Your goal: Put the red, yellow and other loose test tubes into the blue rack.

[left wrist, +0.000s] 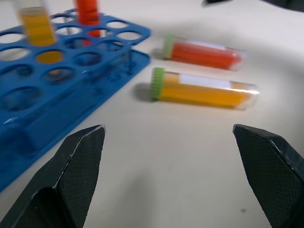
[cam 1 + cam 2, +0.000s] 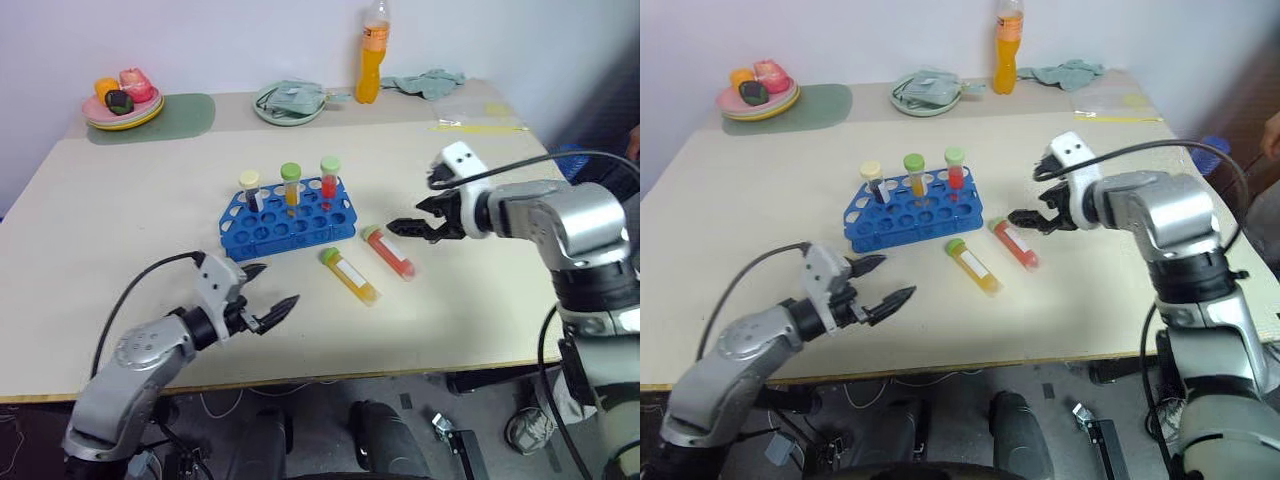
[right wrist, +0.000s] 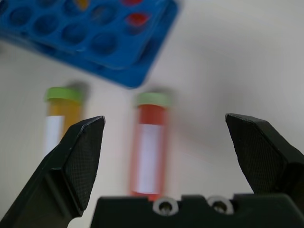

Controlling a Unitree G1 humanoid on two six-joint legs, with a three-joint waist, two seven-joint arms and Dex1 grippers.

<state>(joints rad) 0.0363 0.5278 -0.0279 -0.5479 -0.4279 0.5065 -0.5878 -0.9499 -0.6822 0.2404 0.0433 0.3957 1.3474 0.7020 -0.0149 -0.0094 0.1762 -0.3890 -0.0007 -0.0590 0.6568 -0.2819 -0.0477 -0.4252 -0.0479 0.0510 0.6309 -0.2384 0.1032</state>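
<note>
Both grippers have their fingers spread wide with nothing between them. The right gripper (image 2: 415, 228) hangs just above the table, tips right beside the far end of the red tube (image 2: 389, 252); from its wrist view, that tube (image 3: 148, 152) sits lined up in the gap between the two black fingers (image 3: 78, 161). The left gripper (image 2: 268, 291) is low over the table near the front edge, pointing toward the rack and the loose tubes, but well short of them.

The red tube and the yellow tube (image 2: 350, 276) lie flat on the table, side by side and roughly parallel, not touching, both with green caps pointing toward the rack. They're just in front of the right-hand end of the blue rack (image 2: 285, 230), which sits about mid-table.

The rack already has three tubes standing upright in its back row: one with a pale yellow cap and dark contents (image 2: 251, 189), an orange-yellow one with a green cap (image 2: 291, 185), and a red one with a green cap (image 2: 329, 180).

Along the back edge of the table there's a plate of toy food (image 2: 124, 108) on a green mat (image 2: 180, 117), a bowl with a cloth in it (image 2: 288, 102), an orange drink bottle (image 2: 371, 52), and another crumpled cloth (image 2: 425, 82).
</note>
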